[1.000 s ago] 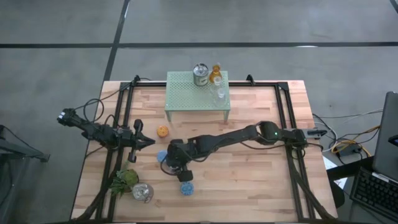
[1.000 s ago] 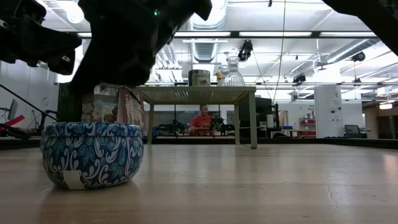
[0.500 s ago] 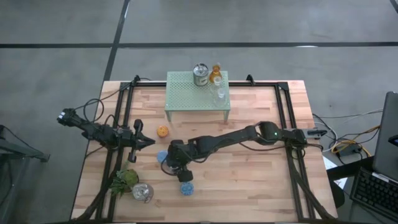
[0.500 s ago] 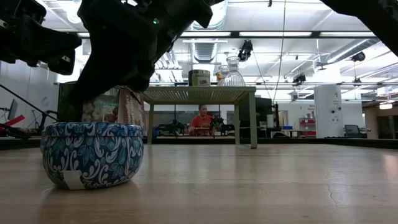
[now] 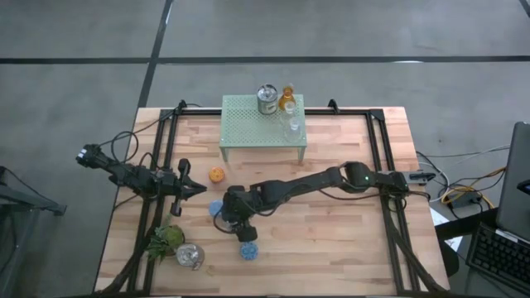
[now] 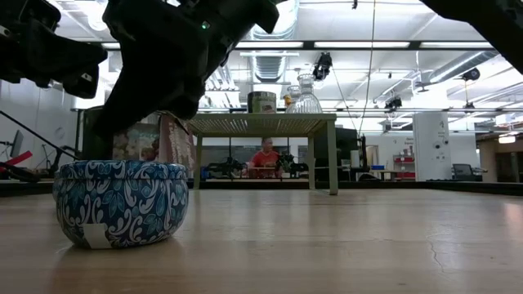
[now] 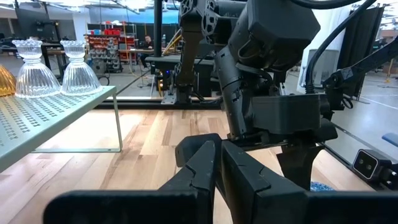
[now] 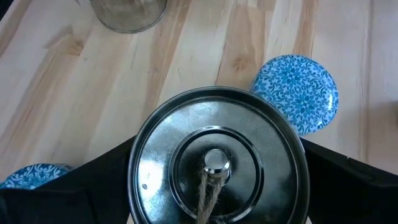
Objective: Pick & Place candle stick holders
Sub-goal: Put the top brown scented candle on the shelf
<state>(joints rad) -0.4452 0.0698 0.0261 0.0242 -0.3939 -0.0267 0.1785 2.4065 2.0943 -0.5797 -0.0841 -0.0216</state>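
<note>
My right gripper [image 5: 235, 222] reaches to the table's middle left and is shut on a silvery metal holder [image 8: 216, 163] with a knobbed lid. Two blue holders [image 5: 215, 207] [image 5: 248, 250] sit on the table on either side of it; one fills the near left of the low view [image 6: 121, 202]. An orange holder [image 5: 217, 175] and a silvery one [image 5: 190, 255] also rest on the table. A silvery [image 5: 267, 98], an amber [image 5: 286, 98] and clear glass holders [image 5: 291, 121] stand on the pale-green mesh stand [image 5: 248, 132]. My left gripper [image 5: 199, 189] is shut and empty at the table's left. My right gripper holds the silvery holder by its round side wall [image 8: 138, 180], between its two fingers [image 8: 68, 186], one on each side. The fingers come from above, pointing down. The holder sits upright, lid and knob [image 8: 215, 162] up. Whether it is clear of the table I cannot tell.
A green leafy plant [image 5: 166, 240] lies near the front left corner. The mesh stand stands at the far middle on thin legs [image 6: 331, 159]. The table's right half [image 5: 348, 240] is bare wood. A person [image 6: 264, 159] sits in the room far behind the table.
</note>
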